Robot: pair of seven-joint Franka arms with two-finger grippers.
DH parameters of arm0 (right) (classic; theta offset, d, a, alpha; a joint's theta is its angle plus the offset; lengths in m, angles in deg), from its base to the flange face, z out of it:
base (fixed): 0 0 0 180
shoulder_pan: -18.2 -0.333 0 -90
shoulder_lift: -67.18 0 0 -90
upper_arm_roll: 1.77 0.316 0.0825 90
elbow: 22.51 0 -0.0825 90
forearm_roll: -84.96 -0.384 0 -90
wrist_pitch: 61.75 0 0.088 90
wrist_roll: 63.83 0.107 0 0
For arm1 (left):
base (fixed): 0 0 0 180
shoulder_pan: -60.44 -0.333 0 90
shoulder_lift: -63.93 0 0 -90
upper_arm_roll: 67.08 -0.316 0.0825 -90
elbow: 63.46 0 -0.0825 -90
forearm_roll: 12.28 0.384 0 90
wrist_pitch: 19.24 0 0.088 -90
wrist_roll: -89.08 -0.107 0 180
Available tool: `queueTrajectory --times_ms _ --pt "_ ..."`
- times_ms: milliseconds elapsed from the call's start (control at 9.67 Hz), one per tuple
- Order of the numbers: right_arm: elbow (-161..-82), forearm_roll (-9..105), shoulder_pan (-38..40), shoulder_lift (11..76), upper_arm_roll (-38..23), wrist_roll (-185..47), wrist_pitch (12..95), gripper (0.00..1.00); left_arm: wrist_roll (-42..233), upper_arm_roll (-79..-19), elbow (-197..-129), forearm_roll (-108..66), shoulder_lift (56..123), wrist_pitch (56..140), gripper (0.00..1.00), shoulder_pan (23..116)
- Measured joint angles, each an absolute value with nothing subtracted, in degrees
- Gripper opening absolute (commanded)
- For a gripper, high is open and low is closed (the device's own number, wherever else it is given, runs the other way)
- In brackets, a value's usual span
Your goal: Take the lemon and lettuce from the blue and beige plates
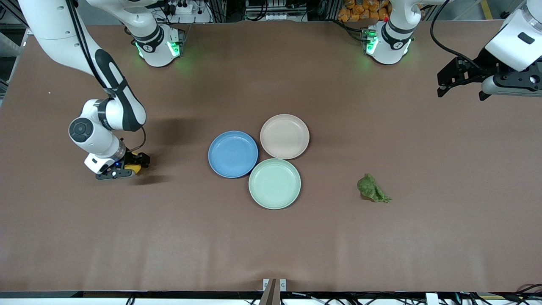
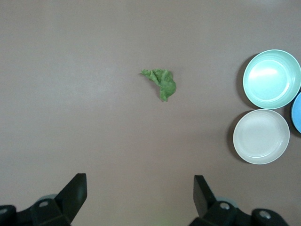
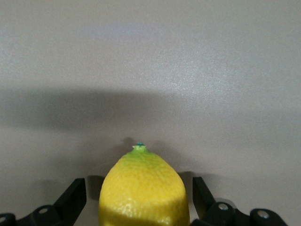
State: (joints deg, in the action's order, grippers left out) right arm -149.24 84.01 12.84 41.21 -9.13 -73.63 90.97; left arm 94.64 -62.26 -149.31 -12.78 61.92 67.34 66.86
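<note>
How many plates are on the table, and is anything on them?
3, touching in a cluster mid-table, all bare: the blue plate toward the right arm's end, the beige plate farthest from the front camera, the mint-green plate nearest it. None seems hidden.

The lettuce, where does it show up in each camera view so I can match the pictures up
Front view: the lettuce lies on the bare table toward the left arm's end, clear of the plates.
Left wrist view: the lettuce lies on bare table, ahead of the open left gripper.
Right wrist view: not in it.
Shared landmark: the mint-green plate, the plate closest to the lettuce in both views.
</note>
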Motion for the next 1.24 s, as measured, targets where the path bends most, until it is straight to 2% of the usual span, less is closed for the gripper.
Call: queueTrajectory --times_ms 414,621,1241 --pt "-142.1 84.0 12.8 42.8 -9.0 -73.6 77.9 1.00 94.6 -62.3 -149.3 -12.8 61.9 67.3 1.00 66.9" --pt "-140.5 84.0 12.8 44.7 -9.0 -73.6 75.6 1.00 94.6 -62.3 -149.3 -12.8 61.9 67.3 1.00 66.9" --pt "-140.0 84.0 13.1 56.0 -9.1 -73.4 64.4 1.00 94.6 -62.3 -149.4 -12.8 62.0 67.3 1.00 66.9"
